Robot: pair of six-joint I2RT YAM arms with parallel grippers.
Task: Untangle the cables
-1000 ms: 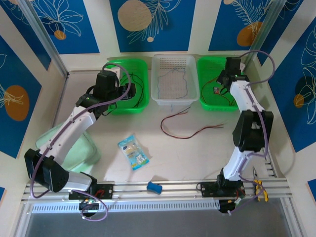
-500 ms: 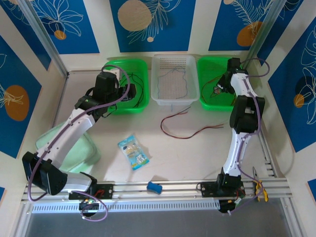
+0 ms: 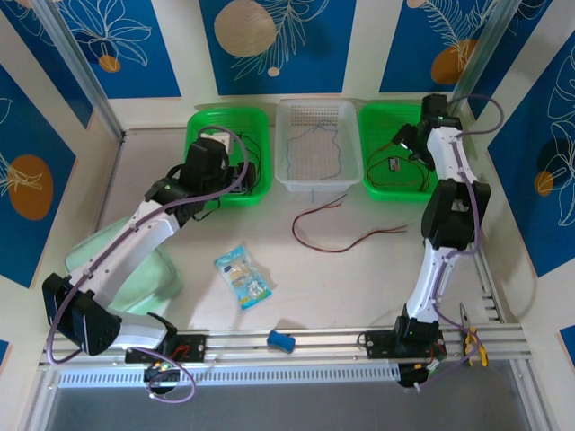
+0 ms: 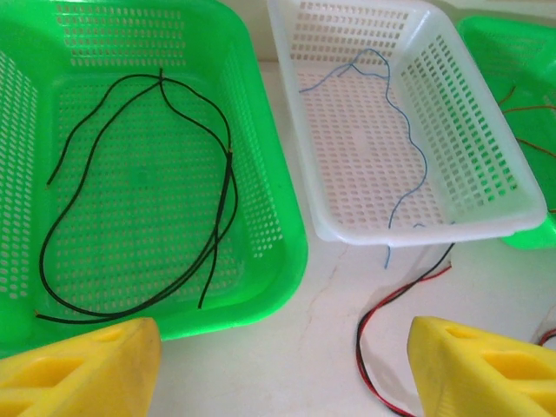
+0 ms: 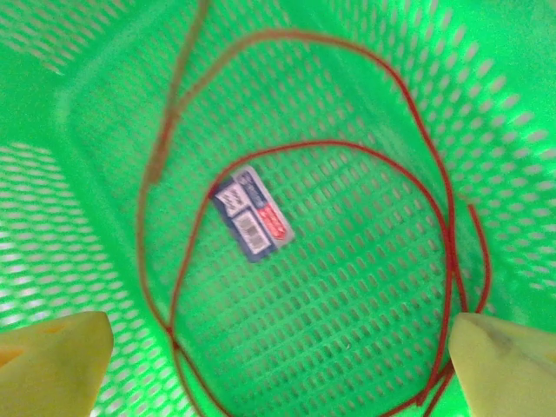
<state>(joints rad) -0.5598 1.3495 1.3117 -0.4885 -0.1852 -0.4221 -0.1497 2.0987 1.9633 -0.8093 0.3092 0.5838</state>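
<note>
Three baskets stand in a row at the top of the overhead view. The left green basket (image 4: 276,217) holds black cables (image 4: 228,165), looped in long ovals that run from its far end to its near wall. The white basket (image 4: 473,148) in the middle holds one blue cable (image 4: 426,165), wiggling lengthwise the same way. The right green basket (image 5: 486,78) holds red cables (image 5: 343,143) coiled in wide rings around a small printed label (image 5: 250,213). A red-and-black pair (image 3: 337,249) lies on the worktop (image 3: 359,287) just below the white basket, bent in a sideways U with both ends pointing right. The left pincer (image 4: 285,334) hovers by the left basket's near edge, fingers apart and empty. The right pincer (image 5: 282,330) hangs over the right basket, likewise apart and empty.
</note>
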